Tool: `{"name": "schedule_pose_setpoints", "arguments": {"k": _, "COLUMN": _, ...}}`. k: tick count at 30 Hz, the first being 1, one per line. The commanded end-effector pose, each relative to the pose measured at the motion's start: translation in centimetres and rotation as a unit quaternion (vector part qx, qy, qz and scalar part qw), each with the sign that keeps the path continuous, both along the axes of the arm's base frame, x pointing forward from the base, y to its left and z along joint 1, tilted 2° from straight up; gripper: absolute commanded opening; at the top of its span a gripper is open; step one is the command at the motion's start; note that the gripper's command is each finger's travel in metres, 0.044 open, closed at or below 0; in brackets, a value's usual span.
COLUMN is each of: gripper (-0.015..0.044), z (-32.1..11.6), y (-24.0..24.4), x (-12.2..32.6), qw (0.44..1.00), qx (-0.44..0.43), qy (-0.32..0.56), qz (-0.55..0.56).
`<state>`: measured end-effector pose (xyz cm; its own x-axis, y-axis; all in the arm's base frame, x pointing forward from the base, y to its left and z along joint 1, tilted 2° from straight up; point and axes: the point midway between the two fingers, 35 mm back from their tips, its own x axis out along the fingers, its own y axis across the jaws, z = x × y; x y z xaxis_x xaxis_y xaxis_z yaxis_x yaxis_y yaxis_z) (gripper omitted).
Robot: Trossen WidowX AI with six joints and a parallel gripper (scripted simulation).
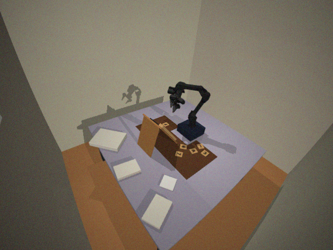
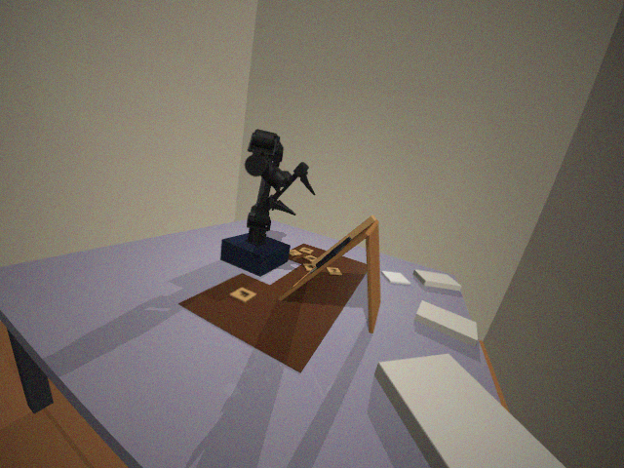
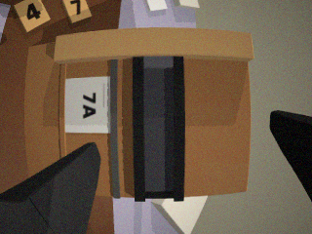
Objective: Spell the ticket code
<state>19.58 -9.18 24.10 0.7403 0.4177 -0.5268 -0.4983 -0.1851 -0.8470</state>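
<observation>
Top view: a black arm on a dark blue base holds its claw (image 1: pixel 174 109) (image 2: pixel 305 205) (image 3: pixel 186 136) high near a leaning board (image 1: pixel 148 135) (image 2: pixel 373 282) (image 3: pixel 216 127); 5 letter tiles (image 1: pixel 193 150) (image 2: pixel 309 257) (image 3: pixel 32 16) lie loose on a brown mat (image 1: pixel 188 167) (image 2: pixel 297 347) (image 3: pixel 109 24), with 1 more tile (image 1: pixel 165 124) (image 2: pixel 243 293) on the mat's other side. Exterior view: the claw's fingers stand wide apart with nothing between them, raised above the counter (image 1: pixel 228 161) (image 2: pixel 126 296), probably so the wrist camera can read the board. The board slopes, propped by a rear panel, which presents its face to the arm. Wrist view: the ticket (image 3: pixel 88 104) reads 7A, sideways here, beside the dark rail (image 3: pixel 158 127), where no tile shows. Tiles marked 4 and 7 are visible. Likely next comes choosing the first tile; the open end must be settled, since it decides the order.
</observation>
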Motion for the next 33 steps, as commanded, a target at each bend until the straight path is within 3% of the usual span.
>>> {"name": "schedule_pose_setpoints", "arguments": {"k": 1, "gripper": 0.044, "z": 0.3, "y": -0.1, "x": 0.1, "qw": 1.0, "qx": -0.004, "qy": -0.005, "qz": 0.002}}
{"name": "schedule_pose_setpoints", "arguments": {"k": 5, "gripper": 0.044, "z": 0.3, "y": 0.0, "x": 0.1, "qw": 1.0, "qx": -0.005, "qy": -0.001, "qz": 0.003}}
{"name": "schedule_pose_setpoints", "arguments": {"k": 14, "gripper": 0.044, "z": 3.9, "y": 2.2, "x": 2.7, "qw": 0.987, "qx": -0.084, "qy": 0.121, "qz": -0.063}}
{"name": "schedule_pose_setpoints", "arguments": {"k": 31, "gripper": 0.044, "z": 5.1, "y": 2.5, "x": 3.1, "qw": 0.984, "qx": -0.094, "qy": 0.122, "qz": -0.089}}
{"name": "schedule_pose_setpoints", "arguments": {"k": 33, "gripper": 0.0387, "z": 4.9, "y": 2.7, "x": 3.4, "qw": 0.984, "qx": -0.094, "qy": 0.124, "qz": -0.085}}
